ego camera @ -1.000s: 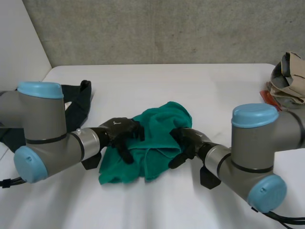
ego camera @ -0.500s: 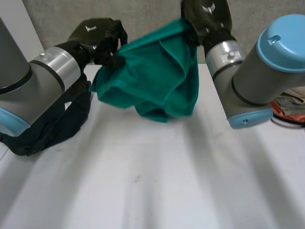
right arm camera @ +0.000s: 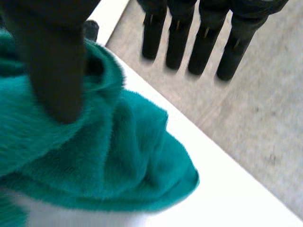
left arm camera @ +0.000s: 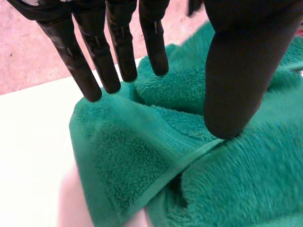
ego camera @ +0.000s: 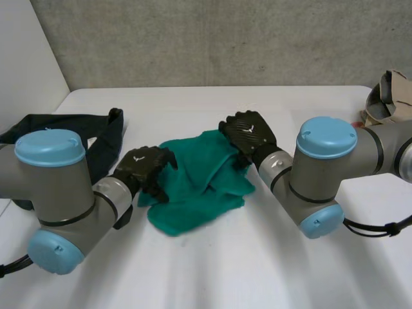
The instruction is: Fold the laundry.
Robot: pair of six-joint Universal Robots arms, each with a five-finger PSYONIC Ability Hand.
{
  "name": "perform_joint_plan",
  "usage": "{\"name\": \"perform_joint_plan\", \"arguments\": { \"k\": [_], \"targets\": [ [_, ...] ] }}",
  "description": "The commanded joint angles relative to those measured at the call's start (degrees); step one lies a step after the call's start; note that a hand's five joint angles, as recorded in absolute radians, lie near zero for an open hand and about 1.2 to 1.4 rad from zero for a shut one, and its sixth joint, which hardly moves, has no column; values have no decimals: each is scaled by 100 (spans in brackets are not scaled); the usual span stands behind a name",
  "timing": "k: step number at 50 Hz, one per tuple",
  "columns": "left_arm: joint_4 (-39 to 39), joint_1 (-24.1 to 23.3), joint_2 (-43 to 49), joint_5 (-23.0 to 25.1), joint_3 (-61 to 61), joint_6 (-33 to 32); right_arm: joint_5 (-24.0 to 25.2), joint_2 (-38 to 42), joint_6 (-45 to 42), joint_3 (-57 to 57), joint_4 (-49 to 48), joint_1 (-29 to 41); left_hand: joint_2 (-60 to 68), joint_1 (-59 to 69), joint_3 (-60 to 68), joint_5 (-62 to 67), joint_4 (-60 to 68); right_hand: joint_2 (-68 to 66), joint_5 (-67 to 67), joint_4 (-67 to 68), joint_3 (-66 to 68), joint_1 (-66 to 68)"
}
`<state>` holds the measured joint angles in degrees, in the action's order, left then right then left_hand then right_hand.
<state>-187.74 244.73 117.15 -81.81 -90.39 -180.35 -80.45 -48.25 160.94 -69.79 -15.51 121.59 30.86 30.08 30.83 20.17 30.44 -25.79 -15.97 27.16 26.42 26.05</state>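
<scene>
A green towel [ego camera: 193,190] lies rumpled on the white table [ego camera: 219,270], partly doubled over with loose folds. My left hand [ego camera: 145,170] rests at its left edge; in the left wrist view the fingers [left arm camera: 113,52] are straight and the thumb [left arm camera: 236,75] touches a fold of the towel [left arm camera: 142,161] without curling round it. My right hand [ego camera: 248,134] sits at the towel's far right corner. In the right wrist view its fingers [right arm camera: 189,38] are straight and held off the cloth, and the thumb [right arm camera: 57,61] lies on the towel [right arm camera: 109,156].
A dark cloth [ego camera: 96,138] lies at the table's left side, just behind my left arm. A beige and orange pile of laundry [ego camera: 389,106] sits at the far right edge. A grey wall [ego camera: 212,38] runs behind the table.
Half a second ago both hands held the towel up in the air, fingers closed on it. Now it is back down on the table and both hands have opened.
</scene>
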Motion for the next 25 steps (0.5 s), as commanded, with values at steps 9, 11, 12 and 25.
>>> {"name": "perform_joint_plan", "arguments": {
  "k": [9,11,12,25],
  "targets": [
    [581,629,-1274,885,-506,79,-313,-1151,2116,-307,1568,-820,-249,-170,-246,-179,-207,1579,1597,-1716,-1642,-1605],
    [555,716,-1186,1044,-559,26,-278,-1160,2476,-395,1840,-996,-232,-154,-229,-162,-190,1579,1597,-1716,-1642,-1605],
    [546,760,-1133,1088,-559,0,-252,-1160,2565,-421,1946,-1040,-215,-137,-212,-145,-173,1579,1597,-1716,-1642,-1605],
    [423,1156,-8,1229,-251,-915,645,-616,2503,-957,2150,-962,-265,-187,-262,-196,-223,704,722,-842,-767,-730]
  ]
}}
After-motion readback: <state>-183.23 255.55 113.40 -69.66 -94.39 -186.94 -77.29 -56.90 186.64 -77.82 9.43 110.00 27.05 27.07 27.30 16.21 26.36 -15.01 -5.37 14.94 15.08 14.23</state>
